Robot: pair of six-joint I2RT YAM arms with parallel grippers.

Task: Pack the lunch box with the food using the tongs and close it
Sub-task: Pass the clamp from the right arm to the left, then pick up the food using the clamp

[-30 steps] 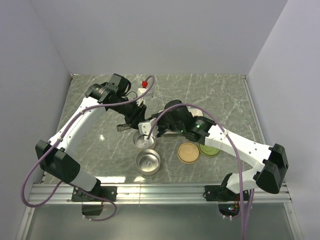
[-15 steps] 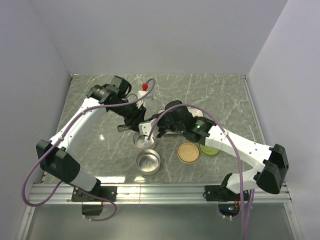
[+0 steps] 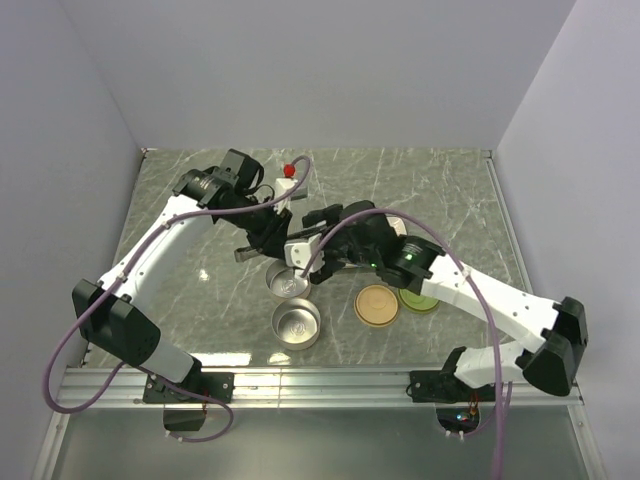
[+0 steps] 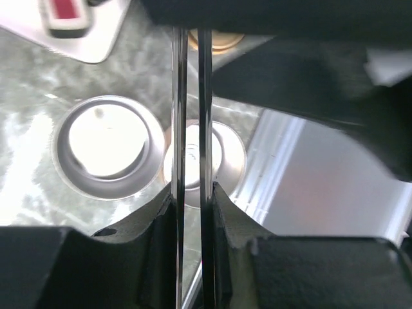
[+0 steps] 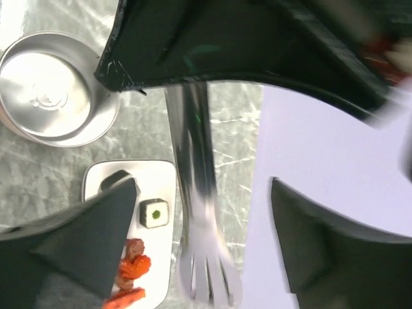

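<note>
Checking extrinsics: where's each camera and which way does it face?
Top external: above and behind the robot, looking down at the table; left arm and right arm show.
Left wrist: down past the left gripper, shut on the tongs, toward two tins.
Right wrist: facing down through the open right gripper at the plate.
Both wrist views share the tongs.

Table (image 3: 450, 190) centre blocked: left arm (image 3: 160, 235) and right arm (image 3: 470, 290) meet at the tongs (image 5: 196, 193) above two steel tins (image 3: 296, 324), tan lid (image 3: 377, 304) and green lid (image 3: 422, 299) just right; far-right corner, far part of right edge open.
</note>
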